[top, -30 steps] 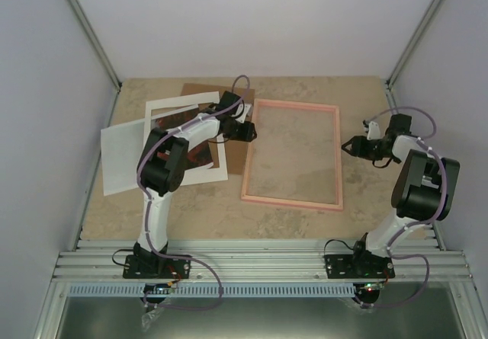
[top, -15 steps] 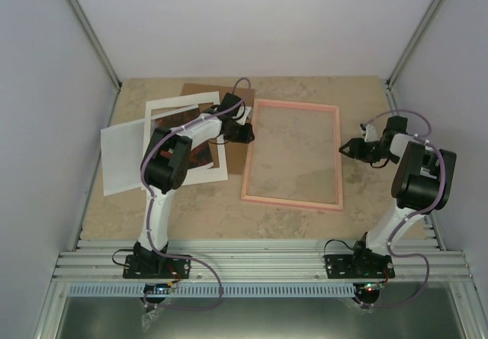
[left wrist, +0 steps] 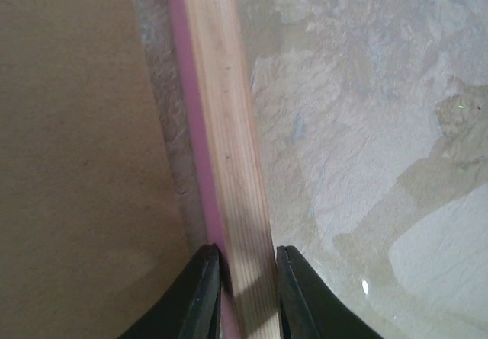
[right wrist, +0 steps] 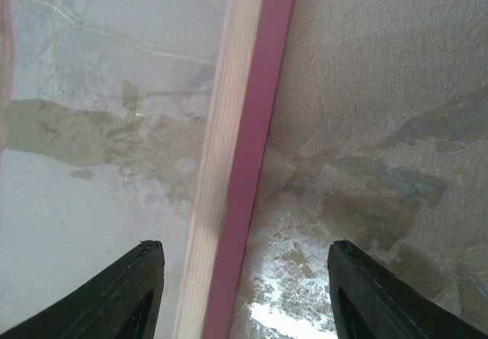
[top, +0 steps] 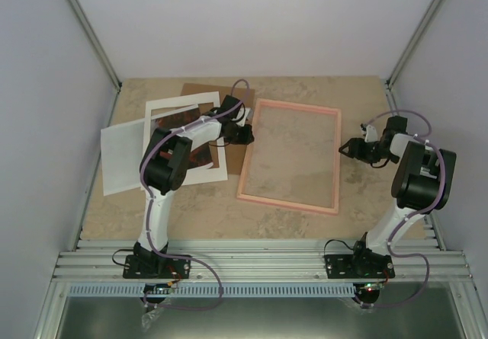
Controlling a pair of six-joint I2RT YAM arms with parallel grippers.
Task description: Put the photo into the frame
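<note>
One photo (top: 180, 116), red-brown, lies at the left of the table (top: 305, 87). It sits under the white mat (top: 183, 175) and shows only through the mat's window, partly hidden by the left arm. It is not yet in the frame (top: 287, 203), which lies flat beside the stack at table centre, slightly skewed.

Frame rails show bare wood on top with pink at the edge. Judged: it lies back-up, so the print can be loaded from above. Reflections inside the rails suggest glazing.

Left gripper (left wrist: 248, 267): fingers clamped on the frame's left rail near its middle, one finger on each side. Likely purpose: to steady or reposition the frame.

Right gripper (right wrist: 244, 251): fingers spread wide, straddling the right rail without contact, hovering low. Probably ready to pinch the opposite side so the frame cannot pivot.

A brown backing board (top: 200, 90) lies under the mat, touching the frame's left rail. A plain white sheet (top: 122, 156) overlaps the mat's left edge.

Step in hand, judged: positioning the frame, with the photo still to be fetched.
</note>
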